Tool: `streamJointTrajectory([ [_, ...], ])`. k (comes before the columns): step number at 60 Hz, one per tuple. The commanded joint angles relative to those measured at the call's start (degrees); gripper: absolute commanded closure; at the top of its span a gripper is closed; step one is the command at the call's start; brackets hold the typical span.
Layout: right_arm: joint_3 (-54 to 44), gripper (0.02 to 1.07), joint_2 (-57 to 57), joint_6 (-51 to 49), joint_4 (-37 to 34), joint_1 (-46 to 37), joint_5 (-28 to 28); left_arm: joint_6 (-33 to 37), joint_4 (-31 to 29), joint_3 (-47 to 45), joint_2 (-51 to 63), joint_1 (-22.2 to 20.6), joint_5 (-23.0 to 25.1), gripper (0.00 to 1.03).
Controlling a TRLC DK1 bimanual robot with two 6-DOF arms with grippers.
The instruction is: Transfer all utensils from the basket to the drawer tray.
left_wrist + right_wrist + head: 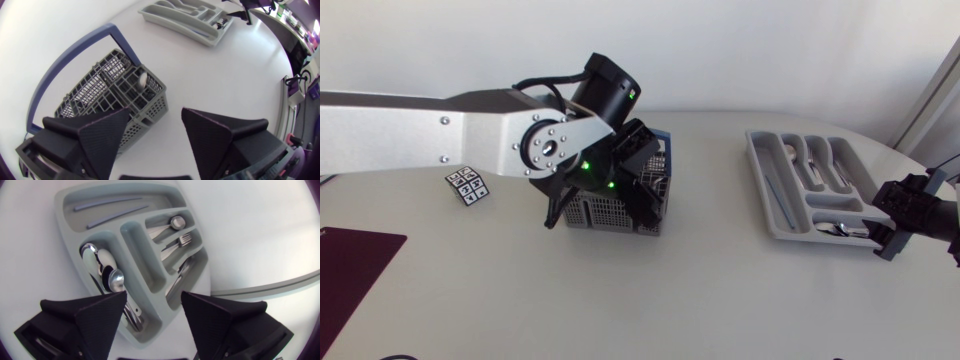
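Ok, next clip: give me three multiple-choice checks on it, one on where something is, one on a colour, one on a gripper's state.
1. The left gripper is: A above the basket; B lying on a mat; C resting on a card.
2. The basket's handle is: A red; B blue; C green.
3. The right gripper, over the tray, is: A shut on a fork; B shut on a spoon; C open and empty.
Key: 1 A, the head view shows it over the basket; 2 B, the left wrist view shows a blue arch; 3 C, its fingers stand apart with nothing between them.
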Motion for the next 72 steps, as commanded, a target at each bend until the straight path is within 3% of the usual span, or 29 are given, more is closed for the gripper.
streamJointTrajectory([
  [1,-1.78,0.19,-2.69,4.23,-1.75,1.07,-0.36,1.59,1.87,-2.39,0.56,-0.98,-1.6,0.31],
  [18,-3.28,0.17,-10.25,13.98,-7.37,5.56,-0.36,1.41,12.95,-6.17,0.65,-2.73,-6.7,0.44],
  [33,-4.33,0.17,-14.91,20.93,-10.98,9.77,-0.27,1.41,18.04,-6.52,2.84,-3.61,-11.0,0.48],
  [69,-8.2,0.17,-22.12,26.37,-13.35,17.68,2.54,1.15,21.65,-5.82,6.62,-3.88,-12.67,0.49],
  [72,-8.55,0.17,-22.73,26.81,-13.35,18.21,2.89,1.24,22.35,-6.0,6.89,-4.14,-12.85,0.54],
])
